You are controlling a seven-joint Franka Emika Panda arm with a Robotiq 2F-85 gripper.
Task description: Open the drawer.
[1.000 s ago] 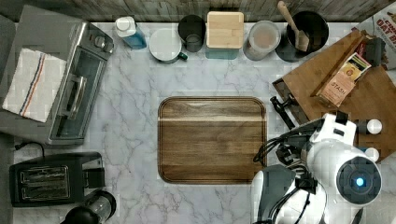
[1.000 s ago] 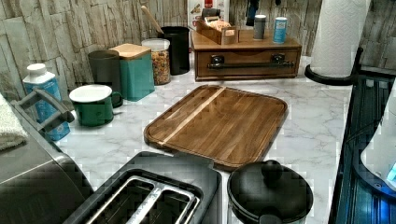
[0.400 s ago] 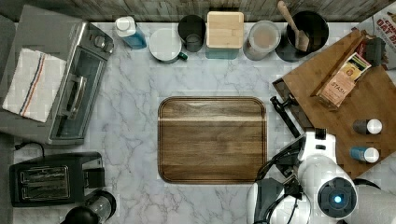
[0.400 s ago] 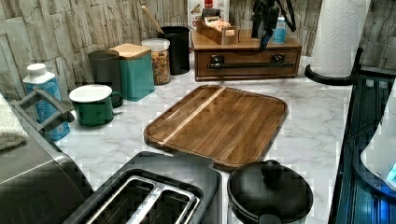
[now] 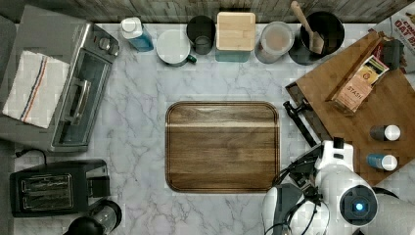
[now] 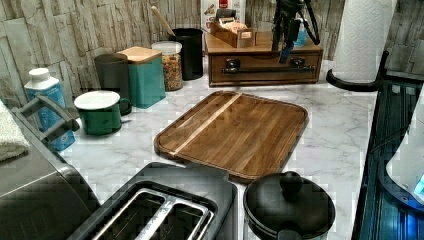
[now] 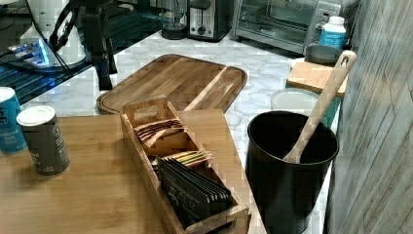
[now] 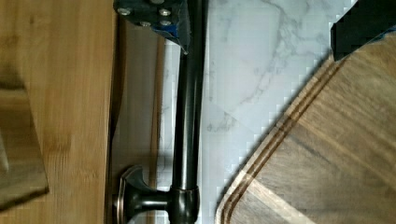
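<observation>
The long, shallow brown wooden drawer sits shut, flush in the front of the bamboo-topped box, which stands at roughly 3 o'clock on the white marble counter in the top view and at 1 o'clock in the left view. Its long black bar handle runs along the front on two brackets; the wrist view shows one bracket's round foot on the drawer face. The black two-finger gripper hangs spread wide over the handle: one finger is on the drawer side, touching or just beside the bar, the other is well apart over the counter, so the bar lies between them, ungrasped. The left view puts the gripper just above the handle, nearer its right bracket. On the box top: a narrow wooden caddy of tea bags, a grey shaker and a blue shaker beside it. The flat wooden tray with rounded corners lies mid-counter, at 9 o'clock from the drawer in the top view. At 11 o'clock from the box stands a black crock with a wooden spoon. The grey toaster oven is at the top view's far 9 o'clock edge.
</observation>
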